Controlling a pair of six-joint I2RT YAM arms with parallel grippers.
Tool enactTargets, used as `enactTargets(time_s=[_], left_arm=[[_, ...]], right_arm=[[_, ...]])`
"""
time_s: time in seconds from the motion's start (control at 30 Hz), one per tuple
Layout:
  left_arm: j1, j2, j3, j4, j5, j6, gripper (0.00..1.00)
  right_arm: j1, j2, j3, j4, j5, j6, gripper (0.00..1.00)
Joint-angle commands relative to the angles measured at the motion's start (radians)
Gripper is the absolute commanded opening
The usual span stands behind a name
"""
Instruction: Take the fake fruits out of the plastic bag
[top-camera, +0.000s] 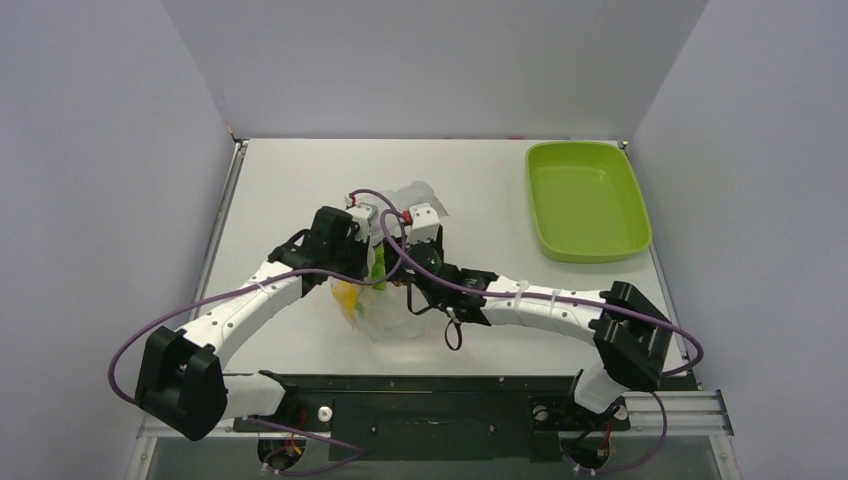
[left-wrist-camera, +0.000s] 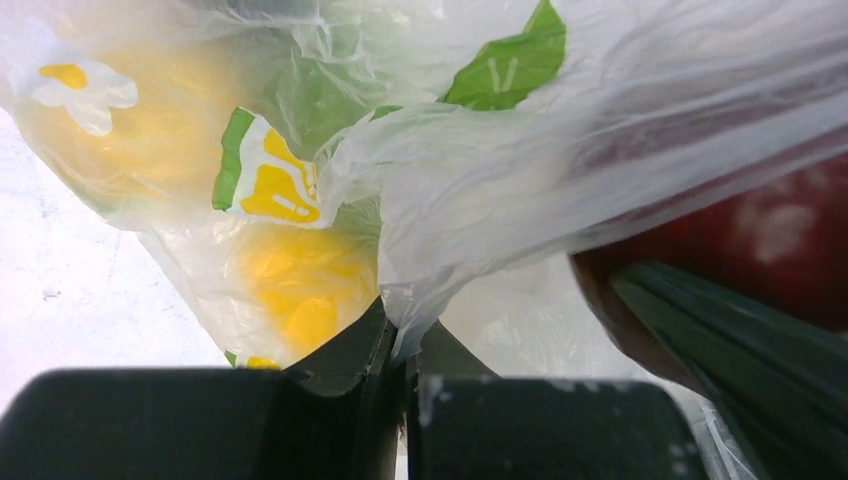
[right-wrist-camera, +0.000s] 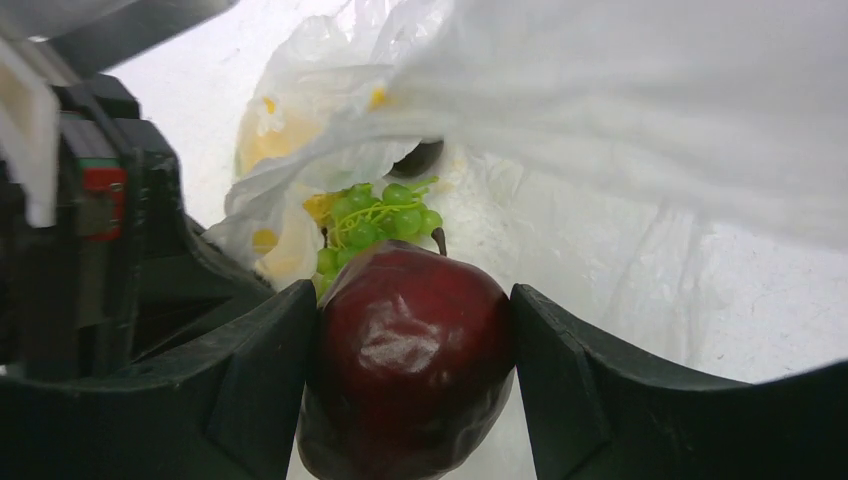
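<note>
while the left jaws, low in the left wrist view, are shut tight on a fold of the bag (left-wrist-camera: 520, 200), the right jaws are closed around a dark red apple (right-wrist-camera: 405, 365), one pressed to each side of it, at the bottom centre of the right wrist view. the apple sits at the mouth of the bag, with film draped across the top of that frame, so i judge it gripped but not yet lifted clear. just behind it, deeper in, lies a bunch of green grapes (right-wrist-camera: 375, 215), and yellow fruit (left-wrist-camera: 290, 290) shows through the film at the lower left of the left wrist view; how many pieces, i cannot tell. in the top view no fruit shows outside the bag, so the task looks to be at its start: one fruit in the grip, the grapes and the yellow ones left to come out.

the bag lies at the middle of the pale grey bench (top-camera: 300, 190), between the left arm (top-camera: 250, 305) and the right arm (top-camera: 545, 305). well apart from it, at the upper right of the top view, stands a lime-green tray (top-camera: 585, 200) with nothing showing in it. plain pale walls (top-camera: 430, 60) close the bench in on the left, far and right sides.
</note>
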Motion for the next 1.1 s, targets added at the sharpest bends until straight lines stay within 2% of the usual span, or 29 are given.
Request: enactTargets(time_s=[0.0,0.33,0.57,0.7,0.87,0.97,1.07], left_arm=[[-0.005,-0.022,0.037,0.010,-0.041,0.018,0.00],[-0.005,-0.048,0.033,0.008,-0.093,0.020,0.00],[-0.007,-0.059,0.040,-0.006,-0.116,0.016,0.00],[-0.007,-0.069,0.043,-0.010,-0.123,0.015,0.00],[-0.007,-0.081,0.041,-0.008,-0.116,0.013,0.00],[-0.007,-0.082,0.044,-0.011,-0.112,0.013,0.00],[-0.007,-0.084,0.044,-0.009,-0.107,0.012,0.00]], right_arm=[[0.018,-0.108,-0.027,0.029,-0.064,-0.004,0.00],[0.006,-0.344,-0.185,0.033,-0.091,0.006,0.00],[-0.059,-0.560,-0.302,-0.030,0.028,0.030,0.00],[-0.164,-0.657,-0.359,-0.086,0.100,0.070,0.00],[-0.409,-0.727,-0.389,-0.156,0.128,0.124,0.00],[-0.547,-0.698,-0.351,-0.168,0.131,0.125,0.00],[-0.712,-0.589,-0.282,-0.213,0.091,0.139,0.00]])
